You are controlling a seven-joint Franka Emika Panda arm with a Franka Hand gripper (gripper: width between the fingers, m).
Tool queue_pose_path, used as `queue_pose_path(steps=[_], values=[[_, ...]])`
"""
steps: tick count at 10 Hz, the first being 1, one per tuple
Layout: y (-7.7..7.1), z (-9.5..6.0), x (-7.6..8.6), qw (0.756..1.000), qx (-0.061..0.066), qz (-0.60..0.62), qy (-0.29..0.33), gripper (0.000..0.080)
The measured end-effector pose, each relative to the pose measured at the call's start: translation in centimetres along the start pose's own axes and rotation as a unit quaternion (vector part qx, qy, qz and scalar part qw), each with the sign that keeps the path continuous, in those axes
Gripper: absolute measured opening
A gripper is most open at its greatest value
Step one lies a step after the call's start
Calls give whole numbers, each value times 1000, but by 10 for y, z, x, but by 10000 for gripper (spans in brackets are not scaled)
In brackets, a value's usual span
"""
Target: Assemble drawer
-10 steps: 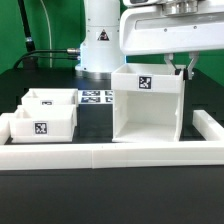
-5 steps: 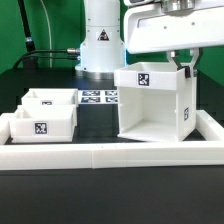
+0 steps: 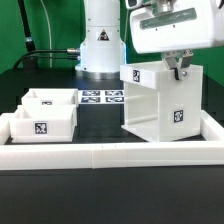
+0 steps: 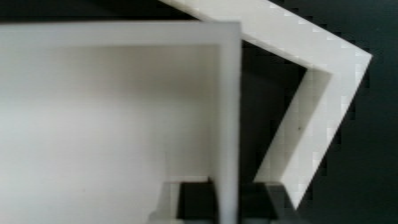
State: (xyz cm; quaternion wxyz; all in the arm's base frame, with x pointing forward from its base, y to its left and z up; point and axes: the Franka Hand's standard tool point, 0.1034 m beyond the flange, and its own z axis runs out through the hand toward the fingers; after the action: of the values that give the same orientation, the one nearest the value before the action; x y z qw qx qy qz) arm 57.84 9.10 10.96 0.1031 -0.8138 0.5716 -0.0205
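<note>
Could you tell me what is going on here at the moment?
The arm's gripper clamps the top edge of the drawer housing, which is upright and at an angle to the border wall. The two small trays sit together toward the exterior view's left, not yet slid in.
</note>
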Motion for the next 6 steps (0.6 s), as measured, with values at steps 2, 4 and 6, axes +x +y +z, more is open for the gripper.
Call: queue_pose_path(steps=[2,4,6], values=[[-1,0,-3,999,3,32,-6,41],[-1,0,-4,997,5,79,-12,41],[-1,4,-4,991,4,136,-19,41]])
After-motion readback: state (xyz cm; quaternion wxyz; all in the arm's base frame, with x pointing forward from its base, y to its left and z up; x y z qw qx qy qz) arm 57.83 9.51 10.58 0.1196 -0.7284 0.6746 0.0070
